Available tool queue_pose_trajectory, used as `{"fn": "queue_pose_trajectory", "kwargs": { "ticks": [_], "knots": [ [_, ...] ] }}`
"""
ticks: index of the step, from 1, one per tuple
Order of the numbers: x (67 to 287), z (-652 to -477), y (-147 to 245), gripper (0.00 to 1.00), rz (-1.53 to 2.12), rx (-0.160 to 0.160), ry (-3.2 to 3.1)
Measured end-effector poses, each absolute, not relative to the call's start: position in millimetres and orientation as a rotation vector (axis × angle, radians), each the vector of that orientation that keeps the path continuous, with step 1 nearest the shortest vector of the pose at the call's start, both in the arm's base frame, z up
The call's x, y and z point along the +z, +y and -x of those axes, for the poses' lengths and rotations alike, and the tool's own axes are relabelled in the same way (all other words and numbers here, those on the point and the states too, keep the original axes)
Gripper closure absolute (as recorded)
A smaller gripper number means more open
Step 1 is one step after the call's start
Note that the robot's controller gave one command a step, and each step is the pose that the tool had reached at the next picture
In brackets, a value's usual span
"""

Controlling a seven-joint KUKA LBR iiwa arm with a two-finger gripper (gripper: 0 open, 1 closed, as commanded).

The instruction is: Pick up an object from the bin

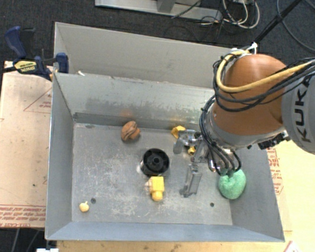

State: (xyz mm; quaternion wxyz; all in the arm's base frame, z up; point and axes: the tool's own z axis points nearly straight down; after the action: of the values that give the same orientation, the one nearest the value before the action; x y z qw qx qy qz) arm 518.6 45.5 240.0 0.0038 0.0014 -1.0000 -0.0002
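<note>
My gripper [187, 191] hangs low over the bin floor, right of the middle, under the orange wrist cover. Its tip is just right of a small yellow block [156, 187] and apart from it. A black round disc [155, 161] with a hole in its middle lies up and to the left of the tip. A green rounded lump [232, 184] rests to the gripper's right, near the right wall. A small yellow piece [177, 131] sits by the back wall, partly behind the gripper's body.
A brown walnut-like lump [130, 131] lies near the back wall, left of centre. A tiny pale yellow bit [84, 206] sits in the front left corner. The arm and its cables cover the bin's back right part.
</note>
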Motion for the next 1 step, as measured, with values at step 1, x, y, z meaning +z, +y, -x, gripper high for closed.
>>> {"fn": "queue_pose_trajectory", "kwargs": {
  "ticks": [1],
  "knots": [
    [244.4,-520.0,45.2,0.00,-0.001,-0.002,-3.142]
  ]
}}
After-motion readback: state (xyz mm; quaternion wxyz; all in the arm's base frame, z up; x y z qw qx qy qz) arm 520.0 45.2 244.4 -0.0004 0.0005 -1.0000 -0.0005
